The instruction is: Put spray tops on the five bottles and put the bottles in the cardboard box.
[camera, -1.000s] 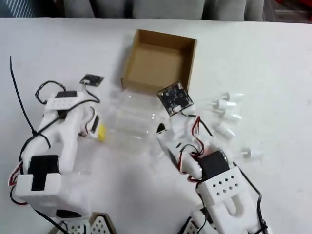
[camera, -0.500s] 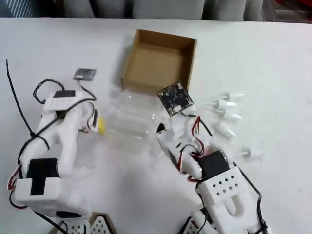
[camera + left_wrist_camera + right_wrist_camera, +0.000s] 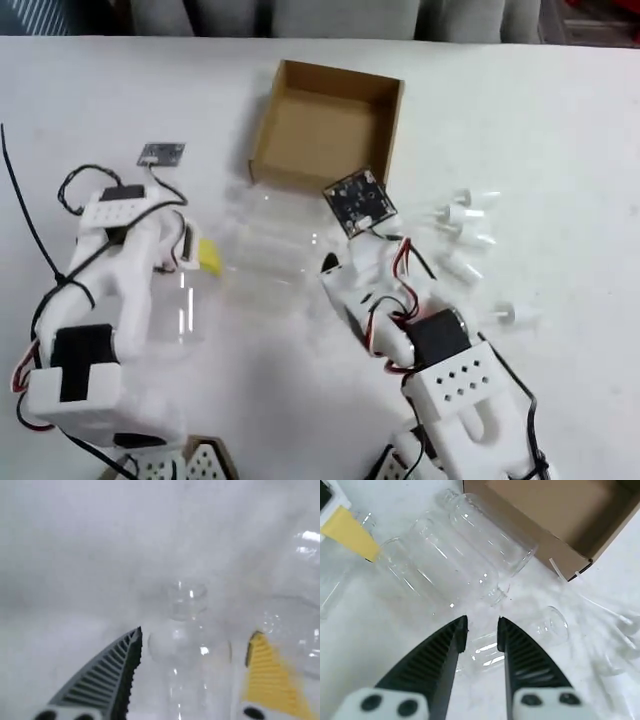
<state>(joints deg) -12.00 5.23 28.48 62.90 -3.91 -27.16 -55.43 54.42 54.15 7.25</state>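
Observation:
My left gripper (image 3: 192, 640) is open around a clear bottle (image 3: 187, 600), whose open neck points away between the grey and yellow fingers. From above, that left gripper (image 3: 200, 262) is left of the bottle cluster, with the bottle (image 3: 185, 300) beneath it. Several clear bottles (image 3: 265, 240) lie capless in front of the cardboard box (image 3: 268, 130). My right gripper (image 3: 481, 627) is narrowly open above a lying bottle (image 3: 490, 652), with nothing between its black fingers. Two more bottles (image 3: 485, 535) lie beside the box wall (image 3: 530, 527). Spray tops (image 3: 465, 215) lie scattered to the right.
Another spray top (image 3: 510, 315) lies nearer the front, right of the right arm. The left arm's yellow finger (image 3: 352, 532) shows beside a bottle. A black cable (image 3: 25, 190) loops at the table's left. Chairs stand behind the far edge.
The left arm has swung left and back from the bottle cluster. The right arm has not moved.

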